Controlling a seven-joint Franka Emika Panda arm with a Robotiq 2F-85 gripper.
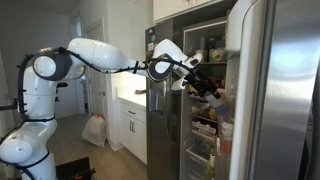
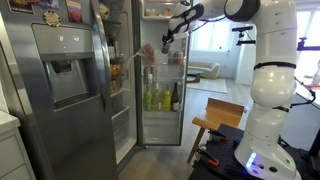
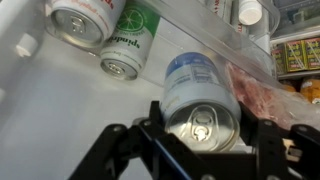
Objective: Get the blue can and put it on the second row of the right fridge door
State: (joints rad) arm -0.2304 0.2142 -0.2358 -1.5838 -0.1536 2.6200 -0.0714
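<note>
In the wrist view the blue can point(image 3: 200, 95) is held in the air, its silver pull-tab end facing the camera. My gripper point(image 3: 205, 128) has a black finger against each side of the can and is shut on it. In both exterior views the gripper point(image 1: 200, 85) point(image 2: 168, 38) is reached into the open fridge at an upper shelf. The right fridge door point(image 1: 285, 90) stands open, a wide brushed-steel panel with a white inner edge.
A green-and-white can point(image 3: 128, 45) and a red-and-white can point(image 3: 75, 22) lie behind the blue can. Packaged meat point(image 3: 262, 90) lies beside it. The dark door with a dispenser point(image 2: 65, 80) is closed. Shelves hold bottles point(image 2: 162, 98).
</note>
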